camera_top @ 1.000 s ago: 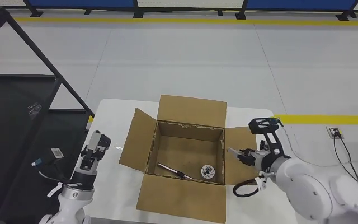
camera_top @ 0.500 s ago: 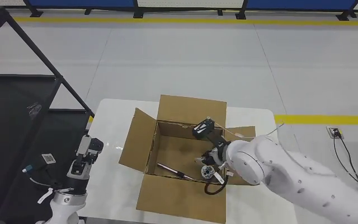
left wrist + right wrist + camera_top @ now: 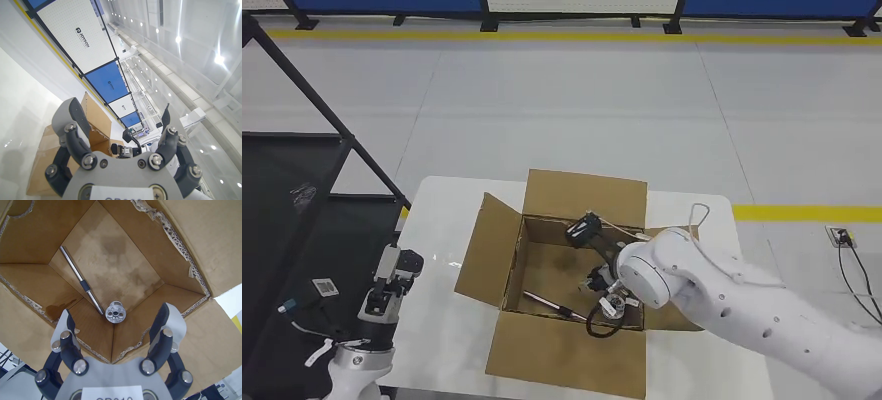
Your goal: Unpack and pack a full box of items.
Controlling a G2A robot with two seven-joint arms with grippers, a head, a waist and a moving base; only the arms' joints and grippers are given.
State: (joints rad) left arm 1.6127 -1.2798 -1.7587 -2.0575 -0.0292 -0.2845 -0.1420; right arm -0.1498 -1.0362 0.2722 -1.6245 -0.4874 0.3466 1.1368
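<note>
Right wrist view has it: the round silver metal hub (image 3: 115,314) stands on end in the floor corner of the brown cardboard box (image 3: 170,247). Its bore faces up at the right gripper (image 3: 116,311), dead ahead between the wide-spread fingers. The slim silver metal rod with a dark collar (image 3: 81,281) lies flat, long axis slanting away from the hub, near tip just beside it. The right arm is far nearer; the left gripper (image 3: 121,106), fingers also apart, hangs outside the box.
</note>
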